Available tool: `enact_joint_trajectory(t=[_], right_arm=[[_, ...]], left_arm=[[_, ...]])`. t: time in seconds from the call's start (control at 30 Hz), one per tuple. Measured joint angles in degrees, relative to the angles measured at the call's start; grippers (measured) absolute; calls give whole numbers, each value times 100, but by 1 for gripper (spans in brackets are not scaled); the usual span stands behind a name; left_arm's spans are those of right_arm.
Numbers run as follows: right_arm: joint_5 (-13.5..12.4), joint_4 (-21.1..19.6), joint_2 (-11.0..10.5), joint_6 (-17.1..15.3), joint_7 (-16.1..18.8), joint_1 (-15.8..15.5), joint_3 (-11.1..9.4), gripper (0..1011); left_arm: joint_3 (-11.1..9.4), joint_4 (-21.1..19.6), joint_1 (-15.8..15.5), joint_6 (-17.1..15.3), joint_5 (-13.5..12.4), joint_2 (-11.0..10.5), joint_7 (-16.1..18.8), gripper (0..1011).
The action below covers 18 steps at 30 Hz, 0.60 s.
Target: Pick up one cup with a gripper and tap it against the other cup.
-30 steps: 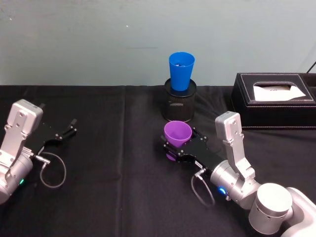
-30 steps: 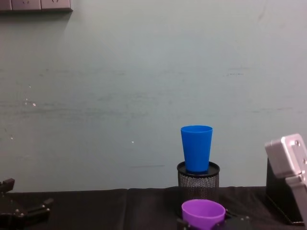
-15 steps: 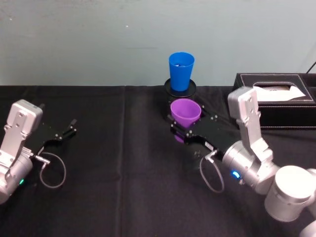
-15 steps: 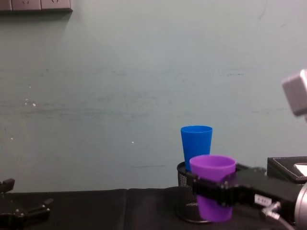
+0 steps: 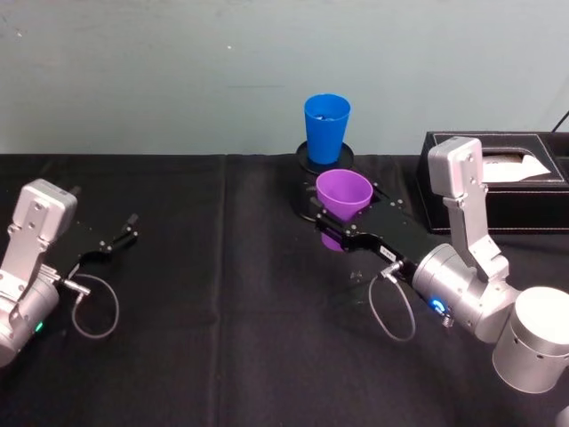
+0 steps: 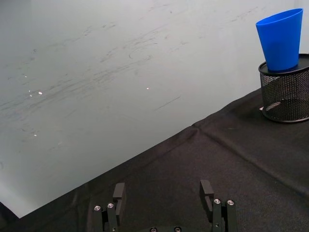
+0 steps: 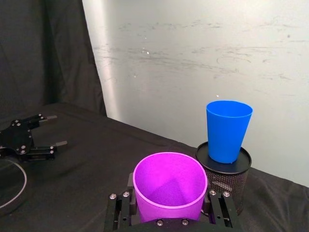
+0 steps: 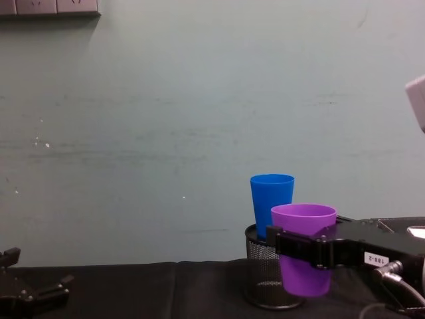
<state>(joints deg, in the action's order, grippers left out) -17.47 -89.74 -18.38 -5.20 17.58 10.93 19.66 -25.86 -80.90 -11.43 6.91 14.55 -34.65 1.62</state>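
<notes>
Since the frame half a second earlier, the right gripper [image 5: 336, 229] has lifted the purple cup [image 5: 343, 197] slightly higher and farther right, closer to the blue cup [image 5: 326, 127]. Far left, the left gripper [image 5: 120, 233] sits low over the black desk [image 5: 222, 311], its fingers [image 6: 118, 191] spread wide and holding nothing; the chest view cuts it off at the lower edge. At centre, the blue cup stands upright on a black mesh holder [image 8: 262, 286], which the purple cup partly hides in the head view. The right gripper's fingers [image 7: 217, 205] are closed against both sides of the purple cup, held upright clear of the desk, just in front of the blue cup; contact between the cups cannot be made out. Far right, a black tissue box [image 5: 516, 200] is partly hidden by the right arm.
</notes>
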Motion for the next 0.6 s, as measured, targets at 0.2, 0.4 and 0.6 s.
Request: enact_joint_trajectory(t=[0.2, 0.4, 0.6], right_arm=[[7, -15, 9, 1, 0, -7, -15, 731], [7, -18, 7, 1, 0, -7, -15, 731], [6, -20, 4, 0, 0, -7, -12, 731]], left_arm=[[0, 0, 0, 0, 0, 0, 0, 1000], [0, 0, 0, 0, 0, 0, 0, 1000], [0, 0, 0, 0, 0, 0, 0, 1000]])
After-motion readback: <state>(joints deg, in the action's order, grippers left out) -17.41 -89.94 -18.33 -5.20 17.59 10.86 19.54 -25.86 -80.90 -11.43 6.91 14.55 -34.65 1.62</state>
